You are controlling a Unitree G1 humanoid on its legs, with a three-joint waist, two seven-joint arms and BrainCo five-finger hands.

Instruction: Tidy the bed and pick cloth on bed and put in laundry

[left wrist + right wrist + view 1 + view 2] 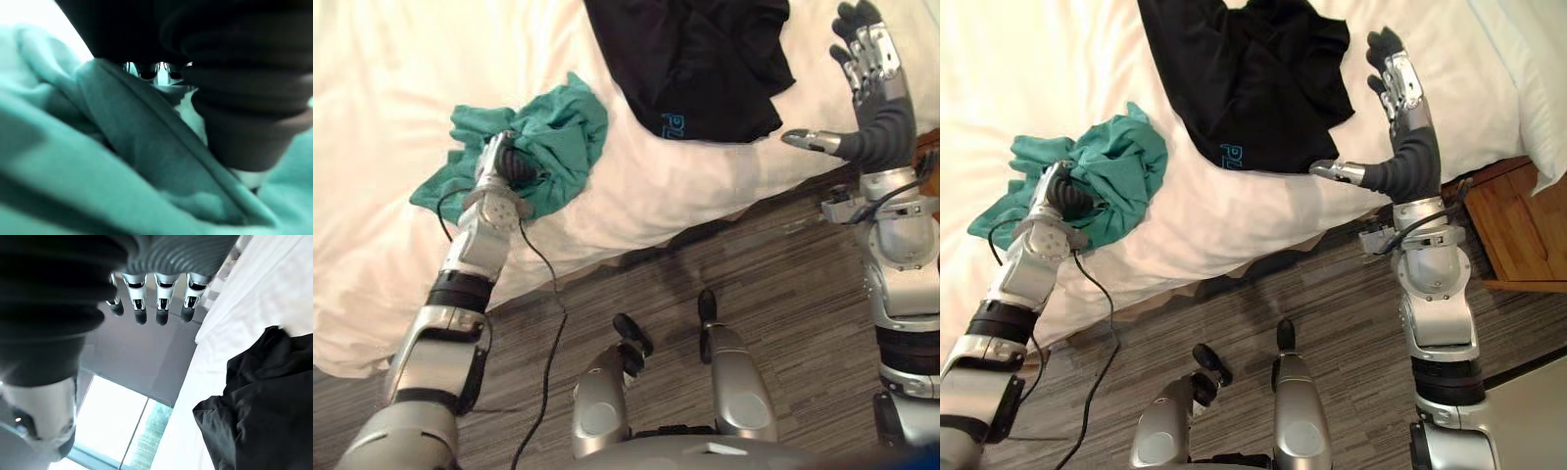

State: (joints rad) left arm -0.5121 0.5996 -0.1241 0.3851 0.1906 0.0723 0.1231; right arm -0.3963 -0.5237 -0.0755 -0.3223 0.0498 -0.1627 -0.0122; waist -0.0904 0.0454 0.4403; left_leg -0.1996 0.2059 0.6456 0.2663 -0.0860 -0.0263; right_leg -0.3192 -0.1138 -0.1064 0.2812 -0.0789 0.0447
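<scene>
My left hand (506, 164) lay sunk in the crumpled teal cloth (566, 125) near the bed's (401, 69) edge (fingers hidden, grip untellable); the cloth stretched diagonally, near-left to far-right; my right hand (873, 78) hung spread, empty, beside the black cloth (695, 59).

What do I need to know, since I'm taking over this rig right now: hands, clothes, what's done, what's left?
Left robot hand: pressed into the crumpled teal garment near the edge of the bed; grasp unclear.
Right robot hand: open, raised beside the black garment, holding nothing.
Done: nothing in laundry yet.
Left: lift both garments, put them in laundry, tidy the bed.
</scene>
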